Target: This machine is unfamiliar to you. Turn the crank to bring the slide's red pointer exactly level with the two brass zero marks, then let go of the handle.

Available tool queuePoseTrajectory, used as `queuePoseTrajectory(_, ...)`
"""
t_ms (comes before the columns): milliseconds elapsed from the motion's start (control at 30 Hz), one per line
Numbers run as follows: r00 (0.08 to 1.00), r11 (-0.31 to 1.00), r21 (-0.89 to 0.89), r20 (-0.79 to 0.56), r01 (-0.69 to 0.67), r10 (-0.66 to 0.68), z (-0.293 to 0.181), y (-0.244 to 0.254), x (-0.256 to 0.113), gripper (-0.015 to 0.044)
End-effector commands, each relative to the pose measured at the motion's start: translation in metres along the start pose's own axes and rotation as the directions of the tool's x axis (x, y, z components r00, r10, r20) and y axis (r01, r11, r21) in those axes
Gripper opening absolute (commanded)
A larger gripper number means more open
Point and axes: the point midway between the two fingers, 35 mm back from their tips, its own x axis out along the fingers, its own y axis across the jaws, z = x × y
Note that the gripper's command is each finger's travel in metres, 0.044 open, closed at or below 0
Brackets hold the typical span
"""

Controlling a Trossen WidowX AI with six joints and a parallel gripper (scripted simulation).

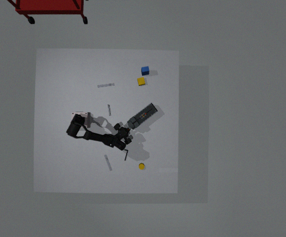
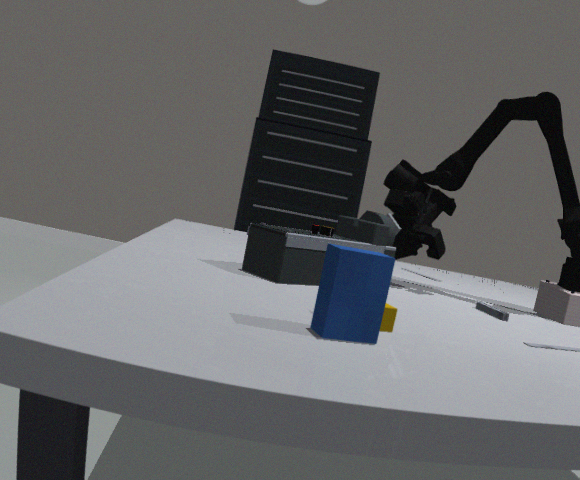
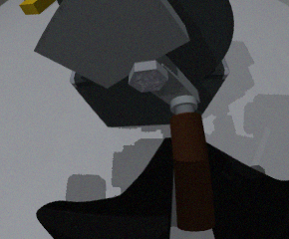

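The dark grey machine (image 1: 150, 108) (image 2: 300, 266) stands on the table. Its red pointer (image 1: 145, 113) (image 2: 315, 227) sits near the brass zero marks (image 1: 143, 115) (image 2: 326, 230), slightly off them toward the end away from the crank. In the wrist view the grey crank arm (image 3: 176, 86) carries a brown handle (image 3: 188, 136), which runs down between the black fingers. My gripper (image 3: 179, 142) is shut on this handle at the machine's near end. The fingertips are too dark in the top and exterior views to show their contact.
A blue block (image 1: 145, 70) (image 2: 352, 294) and a yellow block (image 1: 141, 81) (image 2: 389, 317) stand beyond the machine. A yellow cylinder (image 1: 141, 166), a black bent rod (image 1: 125, 155) and pale flat bars (image 1: 106, 85) (image 1: 108, 162) lie around the arm. A small dark bar (image 1: 109, 109) lies near the base.
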Motion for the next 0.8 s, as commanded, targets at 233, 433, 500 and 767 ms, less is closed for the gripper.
queuePoseTrajectory(233, 1.000, 1.000, 0.012, -0.010, -0.020, 0.021, -0.0039, 0.0081, 0.0041, 0.0000)
queuePoseTrajectory(433, 1.000, 1.000, 0.012, -0.010, -0.021, 0.021, -0.0042, 0.0088, 0.0043, 0.0000)
queuePoseTrajectory(500, 1.000, 1.000, 0.013, -0.010, -0.021, 0.021, -0.0042, 0.0090, 0.0044, 0.0000)
queuePoseTrajectory(767, 1.000, 1.000, 0.013, -0.010, -0.021, 0.021, -0.0045, 0.0098, 0.0046, 0.0000)
